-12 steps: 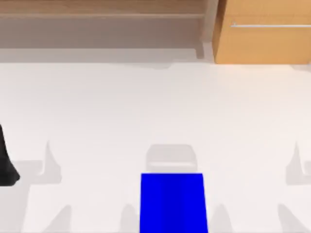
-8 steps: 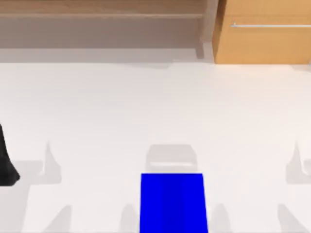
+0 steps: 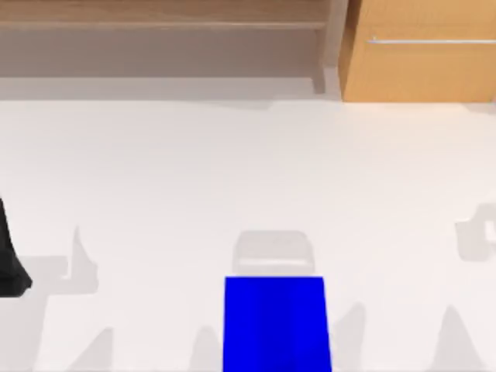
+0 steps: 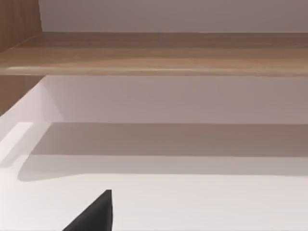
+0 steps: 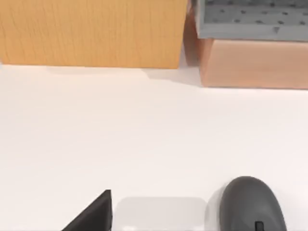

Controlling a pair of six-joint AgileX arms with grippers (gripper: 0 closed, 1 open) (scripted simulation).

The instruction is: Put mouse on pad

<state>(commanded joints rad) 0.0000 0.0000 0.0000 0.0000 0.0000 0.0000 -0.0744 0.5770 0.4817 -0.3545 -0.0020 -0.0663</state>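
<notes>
A white table fronts a wooden shelf and an orange-wood cabinet.

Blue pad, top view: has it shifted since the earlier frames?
No. The pad lies at the same spot near the table's front edge, its corners lining up as before with the wooden cabinet behind.

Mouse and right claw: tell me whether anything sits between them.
Nothing visible does. In the right wrist view the dark grey mouse lies on bare white table, with only open tabletop between it and the claw's black finger.
</notes>
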